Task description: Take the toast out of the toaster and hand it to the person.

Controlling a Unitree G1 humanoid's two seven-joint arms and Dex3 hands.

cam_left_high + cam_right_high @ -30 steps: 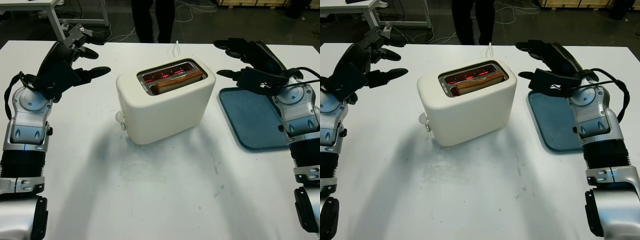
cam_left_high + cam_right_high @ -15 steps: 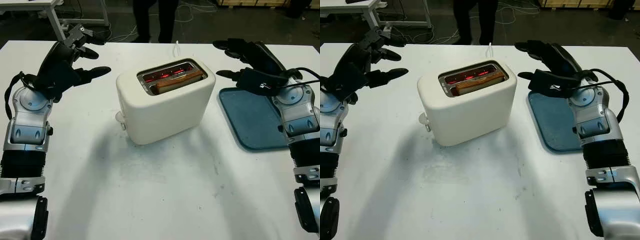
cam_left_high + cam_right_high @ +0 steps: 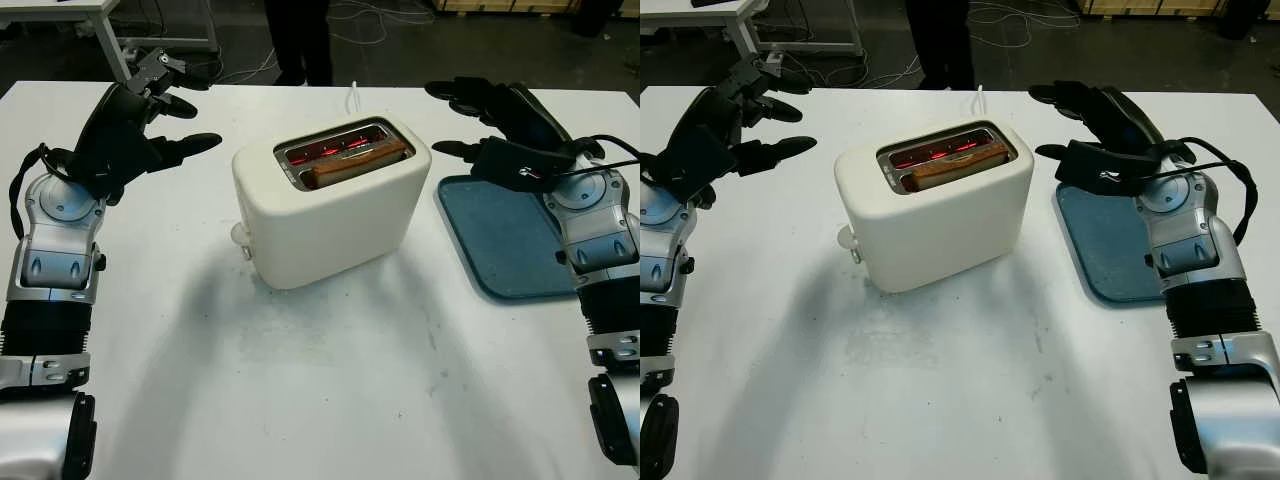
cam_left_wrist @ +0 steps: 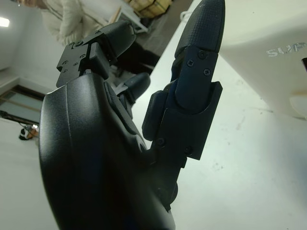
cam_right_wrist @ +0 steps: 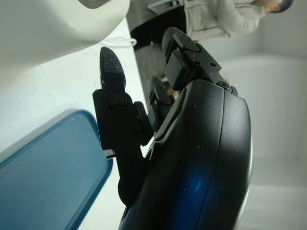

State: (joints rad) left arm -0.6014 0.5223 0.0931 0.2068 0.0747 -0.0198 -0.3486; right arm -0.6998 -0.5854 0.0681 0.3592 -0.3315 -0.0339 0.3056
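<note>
on the white table [image 3: 320, 400], at its centre, sits a cream toaster [image 3: 335, 215] with two slots glowing red inside. toast [image 3: 357, 163] sits low in the near slot, its brown top edge just proud of the opening, touched by neither hand. a white cord [image 3: 353, 95] runs from the toaster's back toward 12 o'clock.

at 9 to 10 o'clock from the toaster, well apart from it, the left hand [image 3: 150, 120] hangs above the table, released and holding nothing, fingers pointing toward the toaster. at 2 to 3 o'clock, the right hand [image 3: 495, 125] is likewise released and empty, raised over the far edge of a blue tray [image 3: 505, 245] that lies flat on the table just beside the toaster's right side.

at 12 o'clock, past the table's far edge, a person's dark trouser legs [image 3: 300, 35] stand on the floor. the right wrist view catches a pale jacket [image 5: 216, 19] on the person.
</note>
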